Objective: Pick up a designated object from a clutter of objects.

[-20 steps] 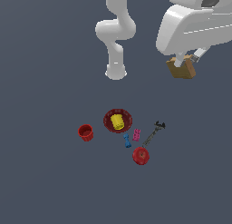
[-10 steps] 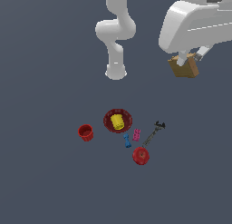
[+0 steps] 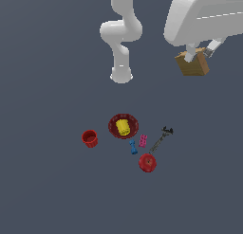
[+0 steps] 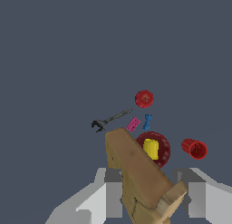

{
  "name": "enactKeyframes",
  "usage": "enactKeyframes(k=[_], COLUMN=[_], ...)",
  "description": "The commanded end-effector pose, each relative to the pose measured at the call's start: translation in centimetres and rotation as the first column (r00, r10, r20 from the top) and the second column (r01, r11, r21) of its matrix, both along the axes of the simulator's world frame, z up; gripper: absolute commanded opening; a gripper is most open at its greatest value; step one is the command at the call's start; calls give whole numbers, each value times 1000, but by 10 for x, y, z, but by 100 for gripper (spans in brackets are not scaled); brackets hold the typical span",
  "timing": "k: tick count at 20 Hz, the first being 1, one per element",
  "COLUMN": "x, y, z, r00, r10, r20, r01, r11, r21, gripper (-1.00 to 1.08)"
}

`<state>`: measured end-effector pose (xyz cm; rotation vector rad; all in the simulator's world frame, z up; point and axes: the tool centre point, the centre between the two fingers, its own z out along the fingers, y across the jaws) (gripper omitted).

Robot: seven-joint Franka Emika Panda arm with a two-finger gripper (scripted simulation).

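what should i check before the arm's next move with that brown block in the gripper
1. Grip: brown block sits between the fingers of the gripper - ok.
2. Block seating: it looks tilted in the wrist view; whether it could slip - cannot tell.
3. Lift height: block is well above the floor, apart from the clutter - ok.
4. Right object: yellow cylinder in the dark red bowl and red cup are untouched on the floor - ok.
5. Other clutter: black wrench, red ball, pink brick and blue brick lie apart from the arm - ok.
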<state>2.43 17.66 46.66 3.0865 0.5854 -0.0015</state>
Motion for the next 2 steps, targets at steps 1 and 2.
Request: enactKeyframes(k=[1, 2], x=[1, 1], y=[-2, -2], z=[4, 4], r00=[1000, 1000], r10=[0, 0], r20=[0, 0], r01=[0, 0], r11=[1000, 1000], r21=[0, 0], gripper=[-100, -100])
